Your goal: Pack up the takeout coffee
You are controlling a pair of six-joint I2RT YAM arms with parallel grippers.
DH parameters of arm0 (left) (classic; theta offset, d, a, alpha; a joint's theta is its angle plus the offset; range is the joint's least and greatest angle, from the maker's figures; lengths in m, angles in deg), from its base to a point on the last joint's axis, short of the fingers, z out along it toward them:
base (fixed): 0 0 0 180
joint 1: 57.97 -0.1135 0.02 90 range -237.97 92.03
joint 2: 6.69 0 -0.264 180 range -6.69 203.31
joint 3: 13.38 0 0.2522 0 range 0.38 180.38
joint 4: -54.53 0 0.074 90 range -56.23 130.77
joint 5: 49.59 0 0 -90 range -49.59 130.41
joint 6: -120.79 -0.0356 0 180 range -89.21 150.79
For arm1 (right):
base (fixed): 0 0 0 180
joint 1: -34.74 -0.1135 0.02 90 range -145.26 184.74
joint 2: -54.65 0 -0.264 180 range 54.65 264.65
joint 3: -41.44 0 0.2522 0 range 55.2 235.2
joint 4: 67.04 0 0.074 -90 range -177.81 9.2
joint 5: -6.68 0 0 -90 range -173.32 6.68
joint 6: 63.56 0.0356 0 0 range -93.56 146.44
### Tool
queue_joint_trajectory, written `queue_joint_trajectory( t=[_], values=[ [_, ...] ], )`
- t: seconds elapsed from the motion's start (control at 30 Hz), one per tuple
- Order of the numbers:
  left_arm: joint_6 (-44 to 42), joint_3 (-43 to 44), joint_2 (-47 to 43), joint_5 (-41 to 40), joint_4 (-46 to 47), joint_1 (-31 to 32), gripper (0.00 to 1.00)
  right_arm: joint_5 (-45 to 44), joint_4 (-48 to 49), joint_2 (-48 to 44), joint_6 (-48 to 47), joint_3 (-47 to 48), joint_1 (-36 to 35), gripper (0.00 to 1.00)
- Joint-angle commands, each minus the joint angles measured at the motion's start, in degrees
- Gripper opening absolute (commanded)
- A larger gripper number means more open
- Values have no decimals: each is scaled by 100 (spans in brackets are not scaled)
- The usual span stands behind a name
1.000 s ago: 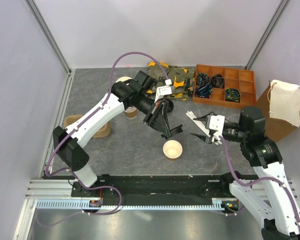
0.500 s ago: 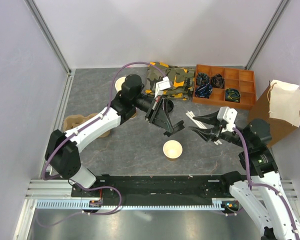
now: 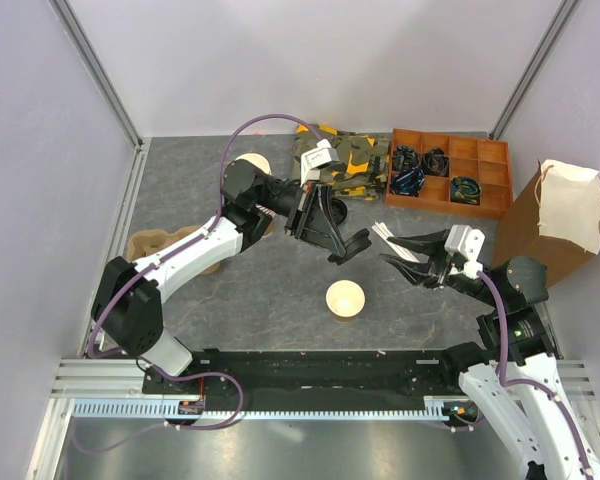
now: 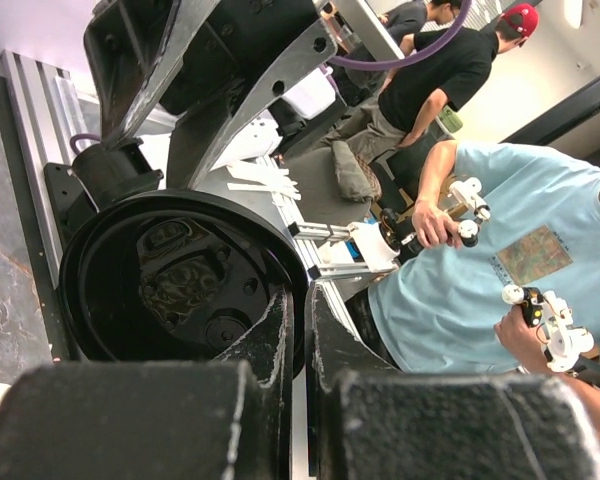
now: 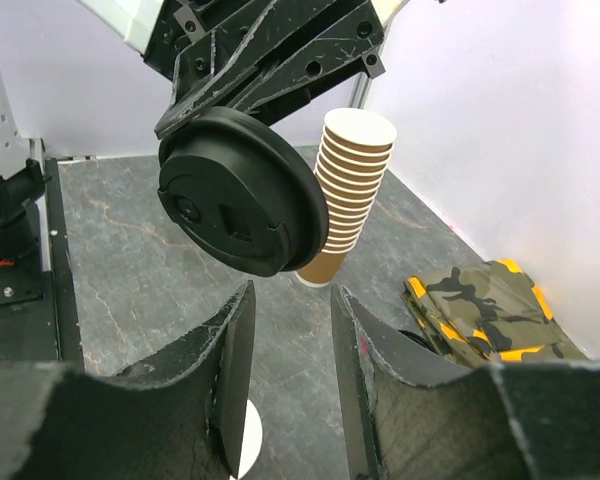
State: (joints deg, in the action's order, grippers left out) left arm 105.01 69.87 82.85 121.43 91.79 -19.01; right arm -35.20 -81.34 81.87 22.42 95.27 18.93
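- Compared with a second ago, the left gripper [image 3: 342,248] is seen raised slightly and turned up. The black lid [image 3: 349,243] is now presented on edge in the air rather than angled down toward the cup [image 3: 345,298].
- The left jaws are pressed together on the lid's rim. This is confirmed in the left wrist view, where the left gripper [image 4: 300,310] is seen pinching the edge of the lid [image 4: 180,280].
- The right gripper [image 3: 388,250] is now brought in just beside the lid, fingertips facing it.
- The right jaws are narrower than a second ago, but a gap is kept and nothing is held between them. In the right wrist view the lid [image 5: 240,195] is seen just ahead of the right gripper [image 5: 290,295], not yet touched.
- The cup is unmoved: upright and lidless on the table [image 3: 180,190], near of both grippers, touched by neither.
- The takeout coffee is therefore in two parts: cup on the table, lid in the left pinch.
- A hand-over or re-grip of the lid is suggested, though this is only a judgement.
- Lidding is not yet done. The paper bag [image 3: 565,210] at the right edge is well apart from the cup, so packing is not begun.
- The stack of cups [image 5: 350,190] behind the lid is not involved.
- Risk: the lid is held by its rim only, so it could be knocked loose by an off-centre closure.
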Motion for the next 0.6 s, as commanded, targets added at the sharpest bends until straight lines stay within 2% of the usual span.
queue_joint_trajectory(
  t=[0.0,0.13,0.57],
  values=[
    [278,266,64,-138,382,-11,2,-13,686,90,295,-70,-27,43],
    [260,284,73,-121,355,-11,2,-13,967,265,384,-44,-71,43],
    [287,293,108,-174,347,-11,2,-83,959,503,261,44,-352,43]
  ],
)
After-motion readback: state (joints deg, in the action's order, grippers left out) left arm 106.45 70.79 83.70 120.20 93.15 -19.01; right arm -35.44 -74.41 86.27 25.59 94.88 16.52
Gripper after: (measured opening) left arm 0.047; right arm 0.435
